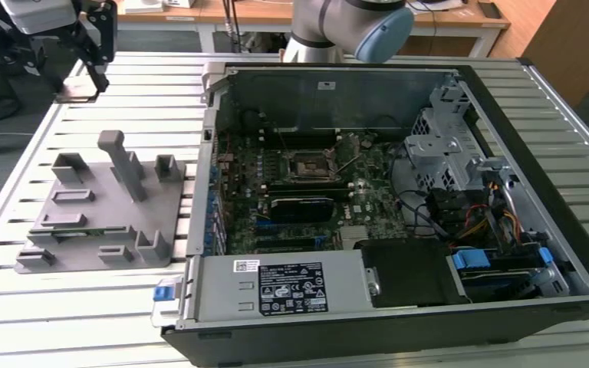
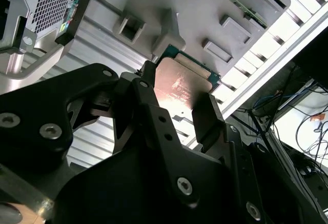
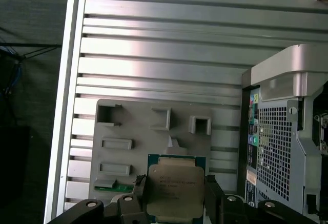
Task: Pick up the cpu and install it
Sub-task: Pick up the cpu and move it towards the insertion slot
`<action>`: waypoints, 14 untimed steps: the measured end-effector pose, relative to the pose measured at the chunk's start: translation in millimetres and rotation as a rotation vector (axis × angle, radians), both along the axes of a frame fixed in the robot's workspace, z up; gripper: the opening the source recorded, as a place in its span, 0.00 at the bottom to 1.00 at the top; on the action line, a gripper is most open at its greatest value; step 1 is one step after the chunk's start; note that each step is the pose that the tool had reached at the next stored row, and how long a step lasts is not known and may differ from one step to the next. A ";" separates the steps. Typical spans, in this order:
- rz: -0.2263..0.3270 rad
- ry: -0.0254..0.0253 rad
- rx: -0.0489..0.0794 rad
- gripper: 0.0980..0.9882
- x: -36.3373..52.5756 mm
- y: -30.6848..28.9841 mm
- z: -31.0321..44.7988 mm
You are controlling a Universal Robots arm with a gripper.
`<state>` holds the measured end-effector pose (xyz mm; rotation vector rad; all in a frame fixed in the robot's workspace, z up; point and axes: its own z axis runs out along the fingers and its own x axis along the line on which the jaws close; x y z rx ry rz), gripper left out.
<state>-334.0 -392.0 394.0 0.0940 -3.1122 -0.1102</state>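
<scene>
Gripper [image 1: 87,80] poised above slatted table [image 1: 141,92], off the exterior view's left of the computer case [image 1: 540,230], fingers pointing down, pinching cpu [image 3: 174,185] by opposite edges.

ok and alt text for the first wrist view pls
A silvery square cpu gripped between two black jaws, seen against a grey parts fixture on a slatted metal table. A computer case with a perforated panel stands beside the fixture.

Silvery-grey cpu [image 3: 174,185] with a green rim; matte black gripper [image 2: 178,100]; plain pale grey holder block [image 1: 100,222]; silver table [image 1: 70,314] striped by slats; black computer case [image 1: 376,345]; dark green circuit board [image 1: 243,176].
</scene>
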 end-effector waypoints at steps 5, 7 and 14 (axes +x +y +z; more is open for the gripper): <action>0.000 0.0000 0.000 0.49 6.8 1.5 -0.1; 0.000 0.0000 0.000 0.49 9.6 2.1 -0.1; 0.000 0.0000 0.000 0.49 18.3 4.4 -0.2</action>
